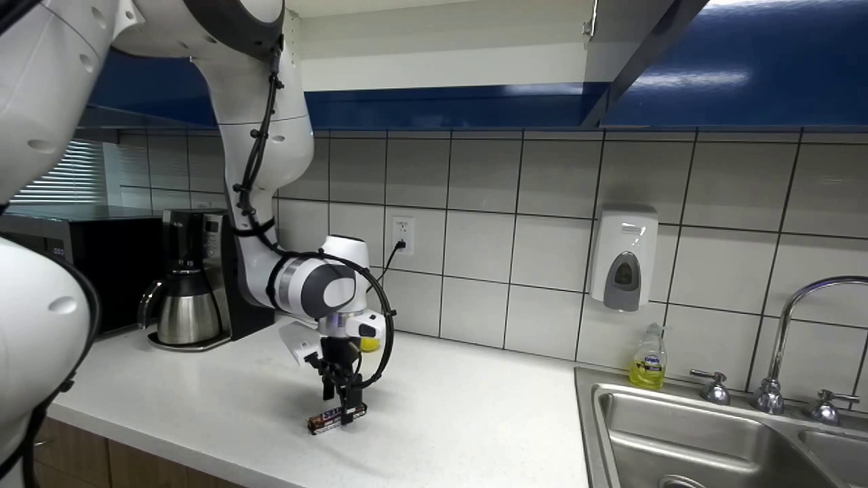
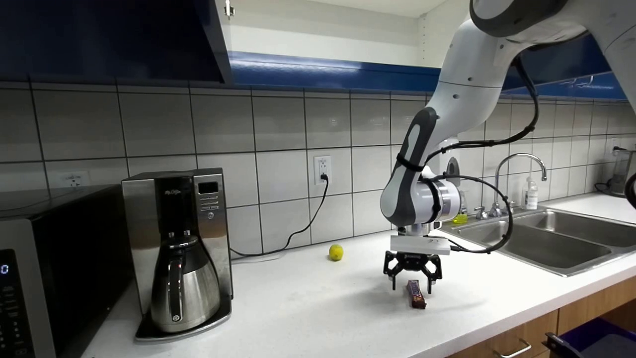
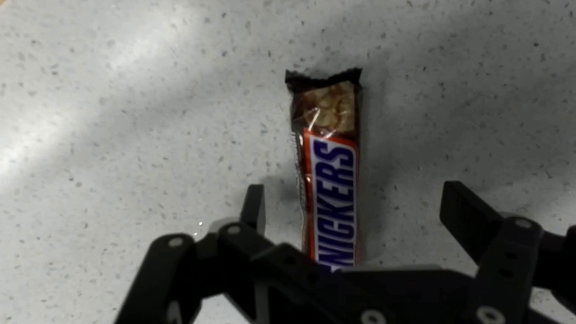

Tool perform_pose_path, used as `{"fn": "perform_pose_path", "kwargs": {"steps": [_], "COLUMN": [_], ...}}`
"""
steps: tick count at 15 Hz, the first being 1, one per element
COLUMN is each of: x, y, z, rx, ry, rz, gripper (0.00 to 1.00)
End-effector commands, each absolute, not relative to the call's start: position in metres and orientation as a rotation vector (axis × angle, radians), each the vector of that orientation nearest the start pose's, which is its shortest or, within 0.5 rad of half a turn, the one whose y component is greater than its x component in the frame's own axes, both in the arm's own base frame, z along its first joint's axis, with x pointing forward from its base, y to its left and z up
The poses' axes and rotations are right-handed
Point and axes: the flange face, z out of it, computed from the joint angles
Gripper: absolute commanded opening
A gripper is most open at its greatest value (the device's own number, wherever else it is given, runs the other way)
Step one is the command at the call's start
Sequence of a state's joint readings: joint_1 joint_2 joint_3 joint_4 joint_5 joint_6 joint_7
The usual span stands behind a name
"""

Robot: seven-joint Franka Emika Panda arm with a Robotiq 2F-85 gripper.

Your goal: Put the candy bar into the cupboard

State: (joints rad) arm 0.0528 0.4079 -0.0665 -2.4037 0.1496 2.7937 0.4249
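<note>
Hand (image 2: pixel 412 288) is wide, low & a bit R in an exterior view, w/ candy bar (image 3: pixel 332 173) lying on the white counter (image 3: pixel 135 189) btwn its tips, mid of wrist pic. Cupboard (image 2: pixel 323 67) is open, top mid in both exterior views.

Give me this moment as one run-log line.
gripper: open, straddling candy bar | candy bar: on counter, ungripped | cupboard: open | next: likely close, then lift
</note>
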Motion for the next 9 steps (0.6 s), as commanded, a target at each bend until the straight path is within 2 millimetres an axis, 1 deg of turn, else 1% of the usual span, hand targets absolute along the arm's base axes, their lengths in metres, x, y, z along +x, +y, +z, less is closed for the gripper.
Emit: {"fn": "perform_pose_path", "kwargs": {"steps": [1,2,3,7,9], "x": [0.4976,0.4988,0.4999,0.5026,0.5032], "y": [-0.0121,-0.0111,-0.0101,-0.0065,-0.0083], "z": [0.1454,0.1450,0.1444,0.1431,0.1441], "rx": [-2.988,-2.989,-2.990,-2.994,-2.994], "ry": [0.920,0.918,0.915,0.908,0.915], "rz": [0.040,0.040,0.040,0.040,0.043], "gripper": [0.74,0.73,0.68,0.36,0.22]}}
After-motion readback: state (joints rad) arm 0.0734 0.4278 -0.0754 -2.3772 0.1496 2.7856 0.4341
